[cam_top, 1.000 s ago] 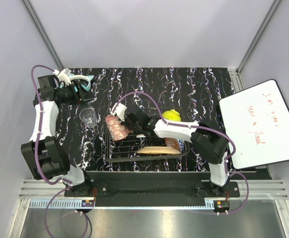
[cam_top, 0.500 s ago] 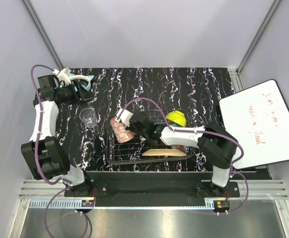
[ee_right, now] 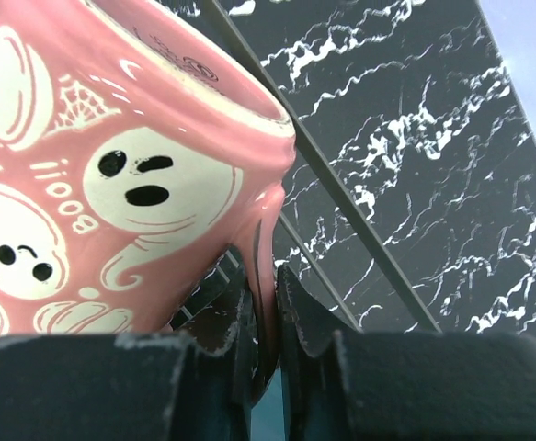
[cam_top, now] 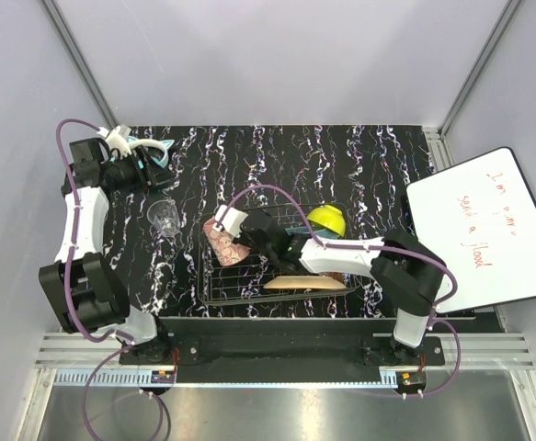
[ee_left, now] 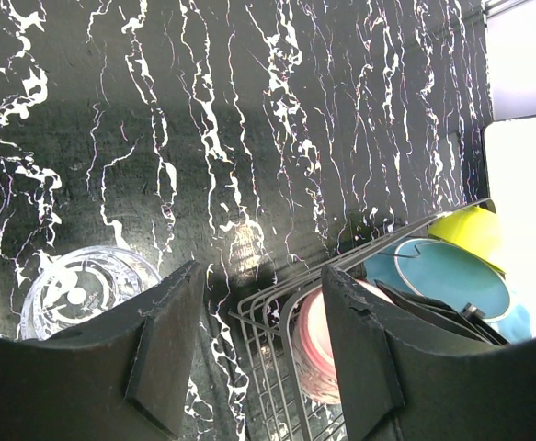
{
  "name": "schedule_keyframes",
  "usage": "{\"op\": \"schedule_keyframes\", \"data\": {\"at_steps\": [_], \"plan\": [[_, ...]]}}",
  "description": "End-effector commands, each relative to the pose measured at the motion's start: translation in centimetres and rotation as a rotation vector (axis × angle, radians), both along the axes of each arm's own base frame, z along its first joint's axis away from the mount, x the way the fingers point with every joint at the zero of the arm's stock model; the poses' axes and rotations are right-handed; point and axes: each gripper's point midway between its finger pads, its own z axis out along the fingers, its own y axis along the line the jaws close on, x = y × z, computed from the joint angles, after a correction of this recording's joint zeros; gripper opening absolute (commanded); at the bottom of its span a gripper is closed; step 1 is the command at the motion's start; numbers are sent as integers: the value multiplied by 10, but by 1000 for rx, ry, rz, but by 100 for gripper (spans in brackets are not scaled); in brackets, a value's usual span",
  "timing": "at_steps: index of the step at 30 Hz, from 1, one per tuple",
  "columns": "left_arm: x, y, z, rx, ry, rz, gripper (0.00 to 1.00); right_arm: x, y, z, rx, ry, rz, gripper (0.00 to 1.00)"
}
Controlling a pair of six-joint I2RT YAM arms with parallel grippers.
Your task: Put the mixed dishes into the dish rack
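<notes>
Mug (ee_right: 111, 184) pinched by handle by near-closed right end effector (ee_right: 266, 312), tilted over left end of rack (cam_top: 214, 292); rack floor below. Glass (ee_left: 79, 289) on counter (ee_left: 249, 110), nearer left end effector (ee_left: 263, 280), which is half open and empty.

pink mug (ee_right: 111, 184): cut off by the top and left edges; its gripped part vanishes between the right end effector's (ee_right: 266, 312) fingers.
small clear glass (ee_left: 79, 289): near side hidden behind one finger of the left end effector (ee_left: 260, 276).
teal plate (ee_left: 451, 276): lower edge hidden behind the other finger.
whiteboard (cam_top: 484, 230): writing too small to read.
</notes>
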Motion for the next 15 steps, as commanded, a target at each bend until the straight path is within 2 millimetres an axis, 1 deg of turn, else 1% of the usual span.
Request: {"op": "schedule_keyframes", "data": {"at_steps": [1,3,7,8,10,11,12,13,14,15], "plan": [[8,1,6,6,-50,-13,57,4,9,86,224,-162,-22,0],[7,0,6,6,-48,-16,57,3,10,92,250,-176,-20,0],[7,1,5,7,-48,-14,57,0,16,94,272,-204,-3,0],[7,1,5,7,-49,-14,57,2,16,89,269,-212,-10,0],[7,2,4,10,-48,-13,57,6,18,90,296,-244,-18,0],[7,2,4,10,-48,-14,57,7,21,80,281,-242,-18,0],[7,1,4,10,-48,-17,57,10,24,83,298,-260,-20,0],[7,1,5,11,-51,-17,57,13,25,76,291,-265,-27,0],[7,1,3,11,-49,-17,57,15,26,76,294,-278,-36,0],[7,2,5,13,-53,-16,57,18,28,81,319,-300,-45,0]]}}
